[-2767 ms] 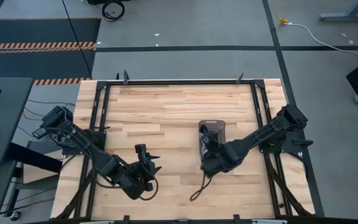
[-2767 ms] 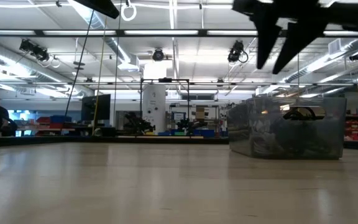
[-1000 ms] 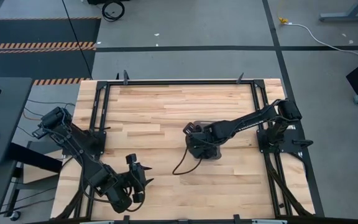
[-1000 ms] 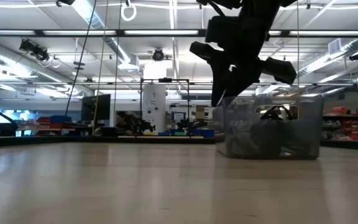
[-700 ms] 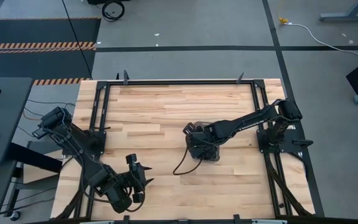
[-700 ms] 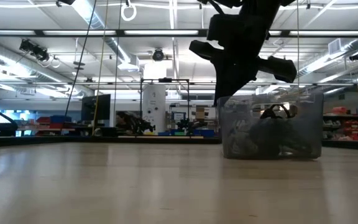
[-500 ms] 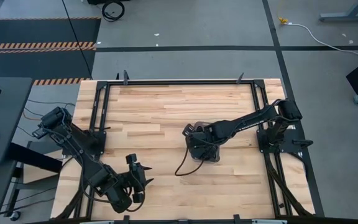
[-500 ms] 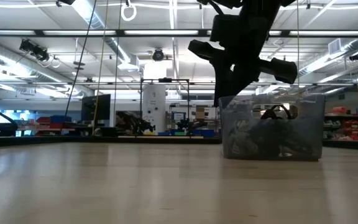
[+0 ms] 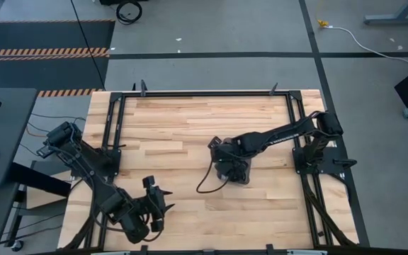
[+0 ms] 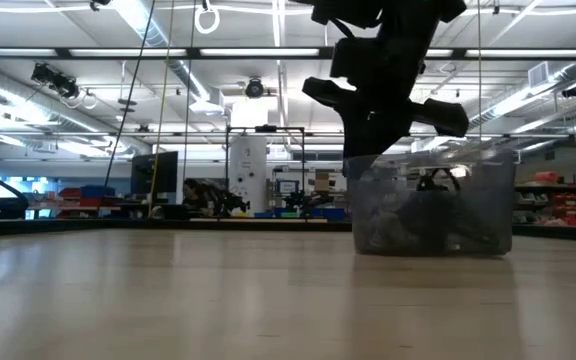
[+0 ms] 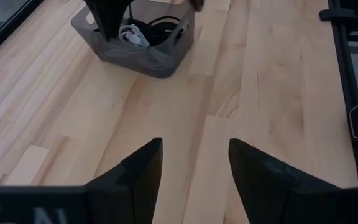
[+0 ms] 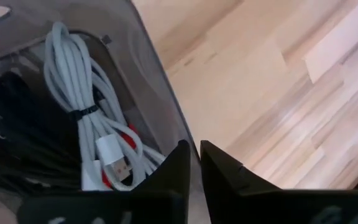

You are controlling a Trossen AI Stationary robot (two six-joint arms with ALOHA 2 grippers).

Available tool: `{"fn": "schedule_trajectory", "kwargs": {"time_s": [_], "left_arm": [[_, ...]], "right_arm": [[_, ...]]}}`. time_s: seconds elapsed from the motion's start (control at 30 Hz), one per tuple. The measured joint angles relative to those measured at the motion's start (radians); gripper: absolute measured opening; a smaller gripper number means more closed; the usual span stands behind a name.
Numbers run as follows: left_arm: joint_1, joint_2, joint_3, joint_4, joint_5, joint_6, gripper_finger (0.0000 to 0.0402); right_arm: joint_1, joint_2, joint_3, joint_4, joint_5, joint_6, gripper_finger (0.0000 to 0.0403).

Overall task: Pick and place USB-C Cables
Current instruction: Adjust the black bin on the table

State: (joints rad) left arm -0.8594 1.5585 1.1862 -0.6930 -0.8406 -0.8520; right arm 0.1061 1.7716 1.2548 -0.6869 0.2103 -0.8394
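The grey see-through tray (image 9: 240,171) stands near the middle of the table and also shows in the low view (image 10: 433,210). Inside it lie coiled USB-C cables: a white one (image 12: 82,118) bound with a dark tie and showing red near its plug, and black ones (image 12: 14,118) beside it. My right gripper (image 12: 192,150) is at the tray's left wall, shut on it. My left gripper (image 11: 194,165) hangs open over bare wood near the table's near-left corner (image 9: 154,202), far from the tray (image 11: 135,37). My right gripper pinches the tray's side wall at its rim (image 12: 178,127), with one finger inside the tray and one outside. The fingers (image 11: 107,18) come from above, pointing down. The tray stays upright, and its base looks to rest on the table.
Black metal frame rails (image 9: 115,134) run along the table's left, right and far edges. A thin black wire (image 9: 205,185) loops from my right wrist toward the near-left. Open wood (image 9: 183,124) lies left of and beyond the tray.
My right gripper, having shut on the tray's wall, has edged slightly toward the far edge. The tray has shifted a little with it, and the loose black wire has followed.
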Motion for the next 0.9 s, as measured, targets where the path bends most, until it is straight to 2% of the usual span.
{"fn": "schedule_trajectory", "kwargs": {"time_s": [0.27,0.53,0.73,0.9], "left_arm": [[-0.016,0.000,0.000,-0.001,0.000,-0.010,0.0192],[-0.016,0.000,0.000,-0.003,0.000,-0.002,0.0192],[-0.015,0.000,0.000,-0.003,-0.002,0.006,0.0192],[-0.014,0.000,0.000,-0.012,-0.004,0.010,0.0192]], "right_arm": [[-0.017,0.024,0.002,0.026,0.016,0.078,0.0014],[-0.017,0.026,0.016,0.003,0.036,0.177,0.0010],[0.006,0.026,0.016,-0.027,0.111,0.216,0.0009],[0.018,0.026,0.016,-0.026,0.150,0.328,0.0009]]}}
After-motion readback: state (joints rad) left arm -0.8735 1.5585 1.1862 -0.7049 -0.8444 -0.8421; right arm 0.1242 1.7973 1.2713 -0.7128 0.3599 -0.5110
